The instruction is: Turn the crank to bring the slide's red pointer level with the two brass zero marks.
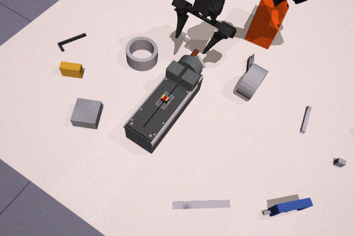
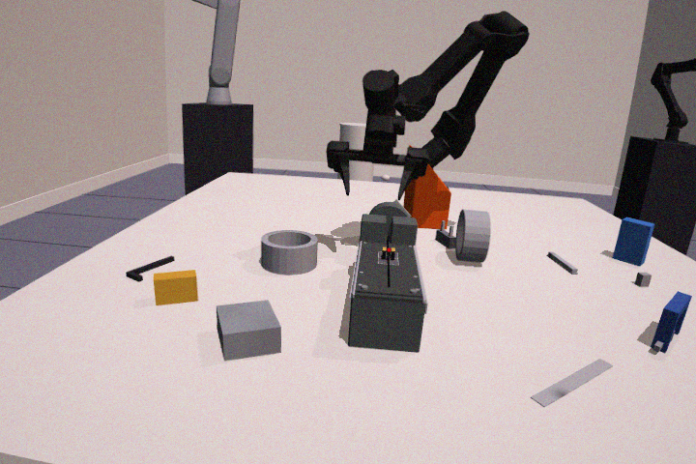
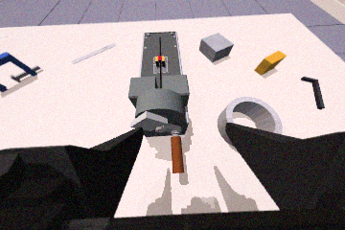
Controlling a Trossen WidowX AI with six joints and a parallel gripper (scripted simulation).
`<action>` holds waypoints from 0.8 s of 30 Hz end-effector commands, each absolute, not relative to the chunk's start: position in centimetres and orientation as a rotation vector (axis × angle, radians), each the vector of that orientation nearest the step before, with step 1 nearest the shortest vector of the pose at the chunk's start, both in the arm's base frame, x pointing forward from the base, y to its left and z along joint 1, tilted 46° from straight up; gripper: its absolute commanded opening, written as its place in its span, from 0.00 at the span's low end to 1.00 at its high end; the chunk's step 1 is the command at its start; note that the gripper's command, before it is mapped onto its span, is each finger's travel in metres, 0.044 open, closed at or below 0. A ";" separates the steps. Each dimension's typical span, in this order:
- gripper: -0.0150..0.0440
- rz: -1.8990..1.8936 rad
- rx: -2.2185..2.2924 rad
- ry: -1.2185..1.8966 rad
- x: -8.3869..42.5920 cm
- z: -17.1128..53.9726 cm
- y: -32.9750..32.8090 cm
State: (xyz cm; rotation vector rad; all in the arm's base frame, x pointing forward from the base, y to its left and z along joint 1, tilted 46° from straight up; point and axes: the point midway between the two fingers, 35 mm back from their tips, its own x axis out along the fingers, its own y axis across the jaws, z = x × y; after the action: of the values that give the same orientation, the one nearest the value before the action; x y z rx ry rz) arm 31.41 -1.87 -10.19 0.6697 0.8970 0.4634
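The dark grey machine [image 1: 166, 114] [image 2: 387, 322] [image 3: 151, 48] stands on the table with a slotted top. The slide's red pointer [image 1: 164, 98] [image 2: 389, 249] [image 3: 159, 58] sits between two small brass marks and looks about level with them; a tiny offset is too small to tell. The crank's brown handle [image 1: 194, 52] [image 3: 177, 154] sticks out from the machine's back end, and the machine hides it in the exterior view. My gripper [image 1: 190, 45] [image 2: 374, 195] [image 3: 184, 128] is wide open and empty, above the handle, its fingers well apart on either side and not touching it.
A grey ring [image 1: 141, 65] [image 2: 288, 259] stands beside the crank end. A grey drum [image 1: 252, 79] [image 2: 474, 235] and an orange block [image 1: 263, 30] [image 2: 428, 199] are on the other side. A grey block [image 1: 87, 111] [image 3: 216, 45] and a yellow block [image 1: 71, 69] [image 3: 271, 61] lie farther off.
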 end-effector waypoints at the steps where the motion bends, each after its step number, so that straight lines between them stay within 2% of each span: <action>1: 1.00 0.465 0.658 0.884 32.3 -8.2 -3.9; 12: 1.00 0.469 0.680 0.897 32.8 -4.8 -6.4; 24: 1.00 0.429 0.681 0.986 40.0 -4.5 -4.9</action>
State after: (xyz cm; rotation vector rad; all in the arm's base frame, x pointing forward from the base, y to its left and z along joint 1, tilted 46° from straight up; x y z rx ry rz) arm 37.68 -5.46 -4.69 0.6804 0.9626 0.4459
